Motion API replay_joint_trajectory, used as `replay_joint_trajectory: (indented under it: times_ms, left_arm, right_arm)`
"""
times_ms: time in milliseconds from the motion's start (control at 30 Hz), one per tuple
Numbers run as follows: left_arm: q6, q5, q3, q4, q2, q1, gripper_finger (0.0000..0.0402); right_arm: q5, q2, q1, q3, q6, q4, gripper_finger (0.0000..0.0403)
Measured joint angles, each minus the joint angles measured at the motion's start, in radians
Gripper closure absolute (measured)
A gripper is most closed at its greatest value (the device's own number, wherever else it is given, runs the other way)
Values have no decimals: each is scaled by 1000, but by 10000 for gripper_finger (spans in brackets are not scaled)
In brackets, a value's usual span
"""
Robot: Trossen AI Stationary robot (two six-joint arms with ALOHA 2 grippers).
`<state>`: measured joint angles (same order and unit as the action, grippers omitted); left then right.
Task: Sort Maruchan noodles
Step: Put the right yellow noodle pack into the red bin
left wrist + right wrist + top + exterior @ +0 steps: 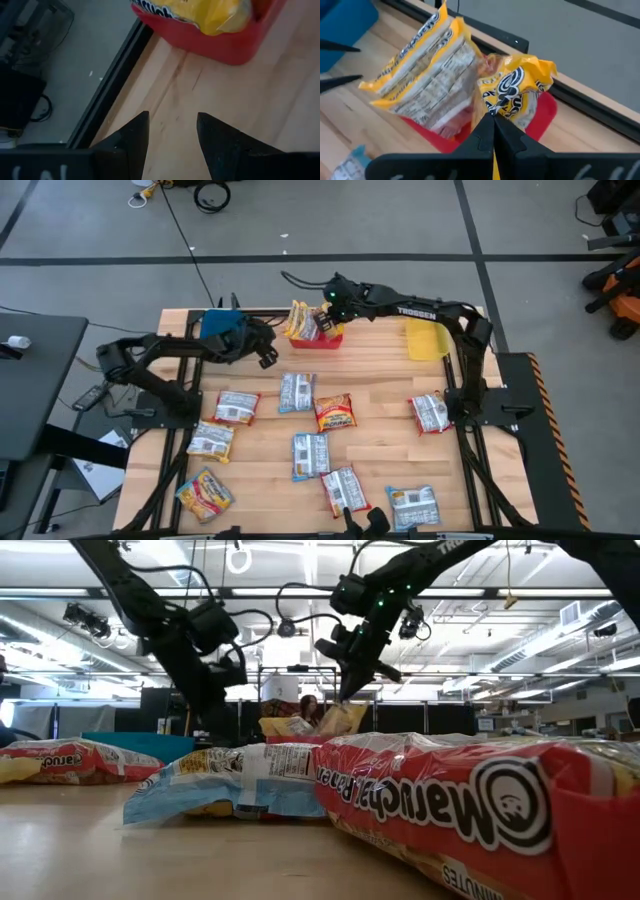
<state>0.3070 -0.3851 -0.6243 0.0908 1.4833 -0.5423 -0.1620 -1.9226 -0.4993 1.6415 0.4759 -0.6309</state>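
Observation:
Several Maruchan noodle packets lie flat on the wooden table, among them a red one (335, 412) and a blue one (310, 455). At the far edge a red bin (327, 343) holds two yellow packets (420, 75) that stand on edge. My right gripper (493, 120) is above this bin, shut on a third yellow packet (517, 92). My left gripper (172, 120) hovers open over bare wood just left of the red bin, with nothing between its fingers. My right gripper pinches the yellow packet's upper edge (495, 109) between its two shut fingers. The fingers slant down from the table's right side. The packet hangs below them (340, 718) over the red bin. Whether its lower end rests in the bin, I cannot tell.
A blue bin (215, 323) stands at the far left and a yellow bin (428, 340) at the far right. More packets lie near the left edge (204, 492), the near edge (412, 505) and the right side (430, 413). Bare wood shows between the bins and the packets.

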Motion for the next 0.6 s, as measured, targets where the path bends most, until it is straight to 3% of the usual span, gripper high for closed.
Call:
replay_joint_trajectory:
  times_ms: [367,600]
  left_arm:
    - [55,-28,-197,27,175,23,230]
    - [84,-43,-294,-31,243,88,230]
  right_arm:
    - [61,-36,-17,0,-1,-26,398]
    - [160,-76,3,-1,-74,141,388]
